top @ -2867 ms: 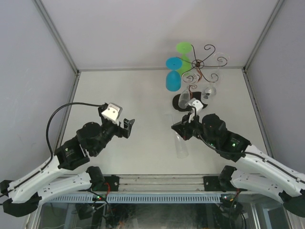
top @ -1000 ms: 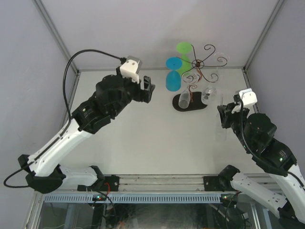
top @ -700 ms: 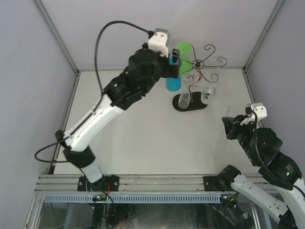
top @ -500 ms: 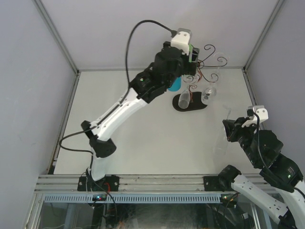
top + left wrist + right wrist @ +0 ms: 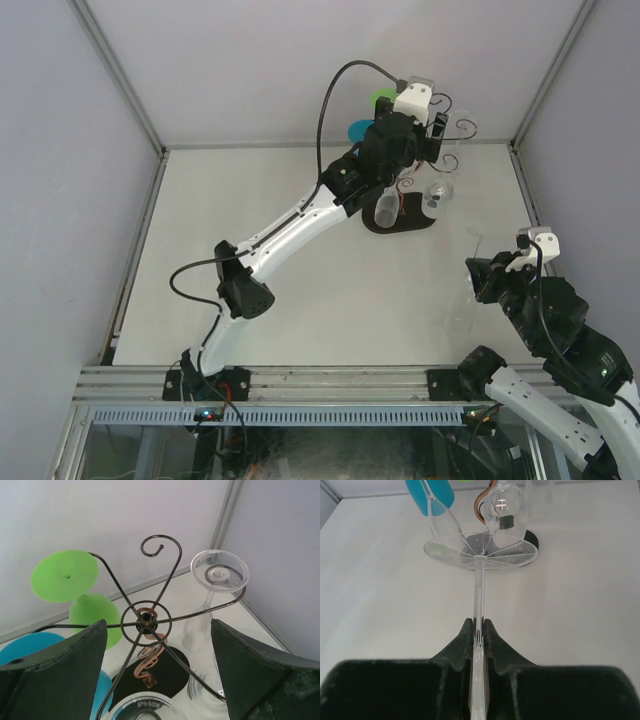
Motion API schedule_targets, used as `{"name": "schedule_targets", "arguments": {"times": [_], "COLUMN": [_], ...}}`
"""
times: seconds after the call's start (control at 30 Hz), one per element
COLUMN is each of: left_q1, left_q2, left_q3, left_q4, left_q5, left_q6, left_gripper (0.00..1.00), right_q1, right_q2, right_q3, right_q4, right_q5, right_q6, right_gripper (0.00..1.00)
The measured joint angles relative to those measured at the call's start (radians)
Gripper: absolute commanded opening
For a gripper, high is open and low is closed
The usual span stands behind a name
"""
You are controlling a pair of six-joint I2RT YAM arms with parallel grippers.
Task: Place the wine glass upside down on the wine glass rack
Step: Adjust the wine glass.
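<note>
My right gripper (image 5: 478, 625) is shut on the thin stem of a clear wine glass (image 5: 481, 550), whose round foot points away from me toward the rack. In the top view this gripper (image 5: 480, 272) holds the glass (image 5: 477, 237) above the table at the right, well short of the rack. The wine glass rack (image 5: 146, 616) is a dark wire stand with curled arms on a black oval base (image 5: 400, 222). My left gripper (image 5: 155, 672) is open and empty, hovering right over the rack's hub; it also shows in the top view (image 5: 437, 130).
A green glass (image 5: 65, 575), a blue glass (image 5: 25, 647) and a clear glass (image 5: 219, 572) hang upside down on the rack's arms. Another clear glass (image 5: 145, 707) hangs just below my left gripper. Cage walls and a corner post (image 5: 535, 95) stand close behind the rack.
My left arm has reached from the near left to above the rack. My right arm has raised the clear glass a little and drawn back to the right.
</note>
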Motion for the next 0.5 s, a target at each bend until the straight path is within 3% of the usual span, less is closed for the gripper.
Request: {"name": "schedule_targets", "arguments": {"times": [0.37, 0.5], "left_q1": [0.045, 0.024], "left_q2": [0.003, -0.100], "left_q3": [-0.003, -0.093], "left_q4": [0.021, 0.014], "left_q5": [0.095, 0.174], "left_q6": [-0.026, -0.014], "left_gripper": [0.88, 0.87], "right_q1": [0.000, 0.000], "right_q2": [-0.002, -0.037], "right_q3": [-0.027, -0.048], "right_q4": [0.017, 0.075], "right_q5": [-0.042, -0.102], "right_q6": [-0.015, -0.062], "right_gripper": [0.00, 0.00]}}
